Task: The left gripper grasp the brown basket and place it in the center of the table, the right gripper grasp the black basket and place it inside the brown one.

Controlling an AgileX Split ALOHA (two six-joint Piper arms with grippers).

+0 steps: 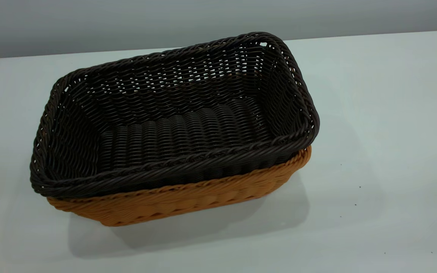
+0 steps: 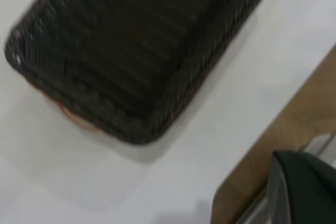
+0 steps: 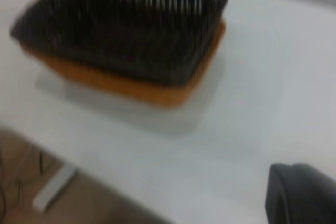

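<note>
The black basket sits nested inside the brown basket near the middle of the white table; only the brown one's lower wall and right rim show beneath it. No gripper appears in the exterior view. From the left wrist view the black basket lies well away, with a sliver of the brown basket under it. A black part of my left gripper fills one corner, over the table's edge. The right wrist view shows both baskets at a distance and a dark part of my right gripper, touching nothing.
A grey wall runs behind the table. Brown floor lies past the table's edge in the left wrist view. Floor and a pale table leg show below the table in the right wrist view.
</note>
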